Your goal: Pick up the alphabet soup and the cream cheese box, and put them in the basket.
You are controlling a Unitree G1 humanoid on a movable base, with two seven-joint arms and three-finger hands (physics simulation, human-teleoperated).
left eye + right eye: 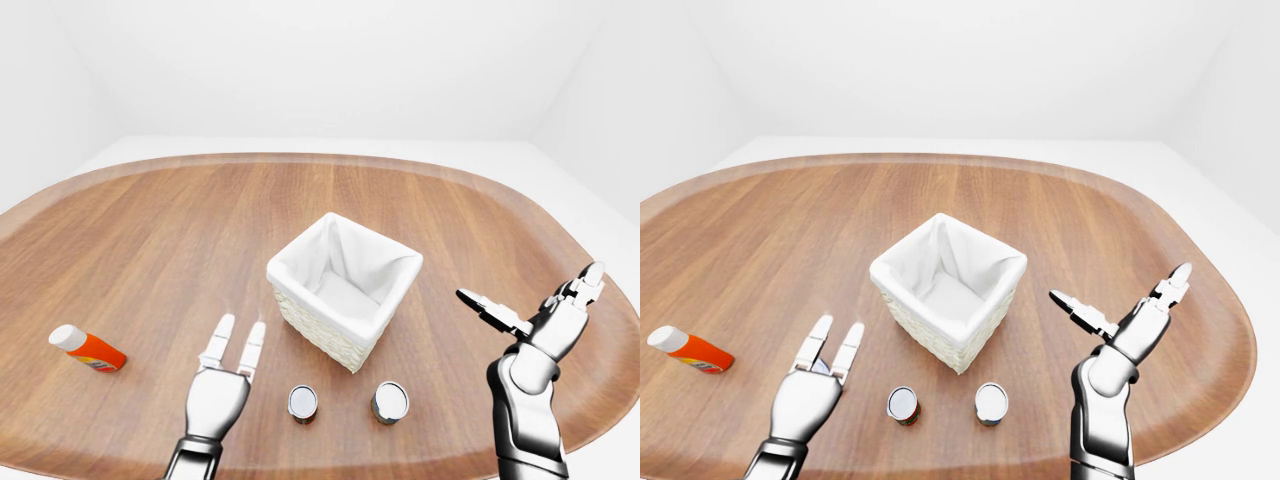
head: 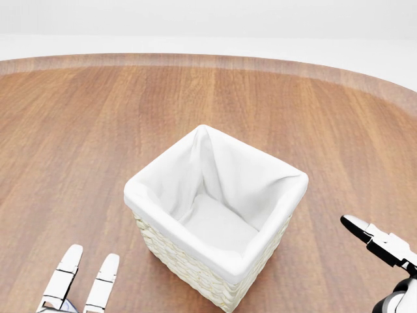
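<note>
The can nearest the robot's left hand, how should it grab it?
The can stands upright on the table, showing its round lid. The left hand is open beside it. Probably best to come from the left and wrap fingers round its curved side, below the rim.

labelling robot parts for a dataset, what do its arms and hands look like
Both are glossy silver-white metal. The left hand has a smooth rounded palm shell and slim, segmented fingers with pale tips. The right hand has dark joints between its finger segments, above a bulbous silver forearm with a dark band. No cables or markings show.
</note>
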